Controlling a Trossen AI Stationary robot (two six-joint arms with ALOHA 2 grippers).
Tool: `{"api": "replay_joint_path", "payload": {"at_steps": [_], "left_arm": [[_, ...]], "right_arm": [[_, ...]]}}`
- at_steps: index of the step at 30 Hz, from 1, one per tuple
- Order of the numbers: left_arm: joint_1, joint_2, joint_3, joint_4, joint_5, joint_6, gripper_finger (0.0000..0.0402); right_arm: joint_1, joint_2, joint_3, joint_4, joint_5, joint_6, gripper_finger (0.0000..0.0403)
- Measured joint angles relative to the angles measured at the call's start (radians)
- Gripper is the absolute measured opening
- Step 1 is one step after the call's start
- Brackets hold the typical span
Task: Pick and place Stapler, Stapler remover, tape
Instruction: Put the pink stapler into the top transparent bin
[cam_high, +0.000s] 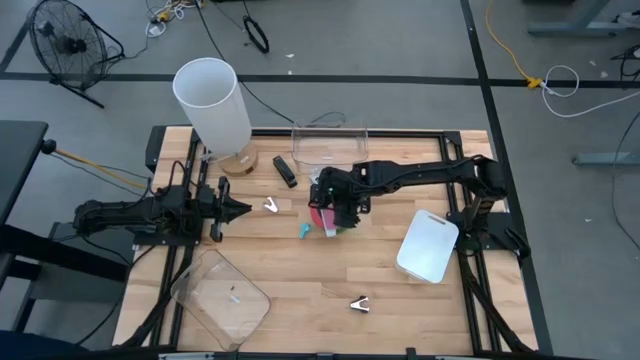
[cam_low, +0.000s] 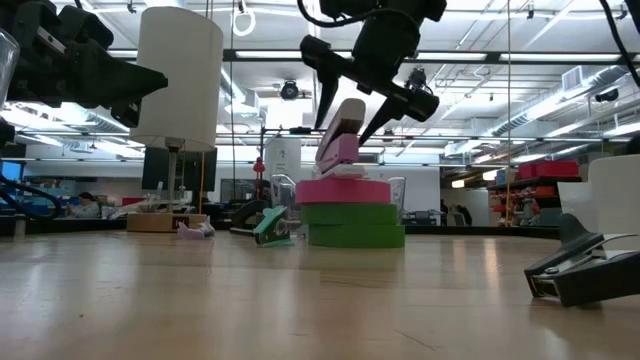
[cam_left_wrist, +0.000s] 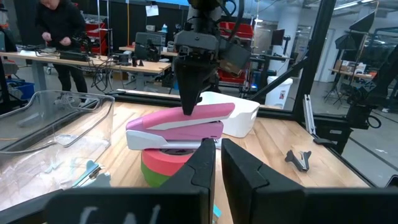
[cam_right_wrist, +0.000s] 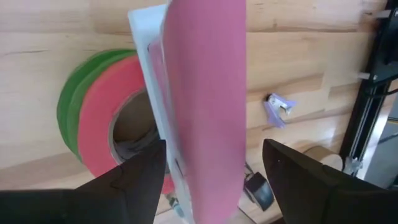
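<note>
From where I sit, the right claw (cam_right_wrist: 208, 168) hangs spread wide straight over the pink stapler (cam_right_wrist: 205, 93), one finger on either flank, and in the right wrist view I see a clear gap only between the right finger and the stapler's body, so nothing is pinched. The stapler lies directly beneath it across the tape (cam_right_wrist: 93, 118), a pink-red roll stacked on two green ones in the middle of the surface (cam_high: 300, 270). I judge the step in hand to be the stapler pick or its release onto the rolls; I cannot tell which. If it is a pick, the next move calls for lowering squarely and closing on the narrow sides without tipping the stapler off its perch. The low view shows the stapler tilted, nose up, above the rolls, and a small teal item (cam_low: 268, 226) just beside the stack. The high view shows what lies farther out: a staple remover (cam_high: 360, 303) well off toward the near edge, a clear bin (cam_high: 330, 140) beyond the claw, and the left claw (cam_high: 243, 209), pressed together and idle, well apart to the side.
</note>
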Motion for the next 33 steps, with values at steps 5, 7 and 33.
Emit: {"api": "replay_joint_path", "payload": {"at_steps": [5, 7, 33], "left_arm": [[0.000, 0.000, 0.000, 0.000, 0.000, 0.000, 0.0030], [0.000, 0.000, 0.000, 0.000, 0.000, 0.000, 0.0030], [0.000, 0.000, 0.000, 0.000, 0.000, 0.000, 0.0030]], "right_arm": [[-0.001, 0.000, -0.047, 0.033, -0.003, -0.014, 0.0267], [-0.001, 0.000, -0.066, 0.052, -0.004, -0.028, 0.0262], [-0.001, 0.000, -0.071, 0.115, 0.022, -0.022, 0.0140]]}}
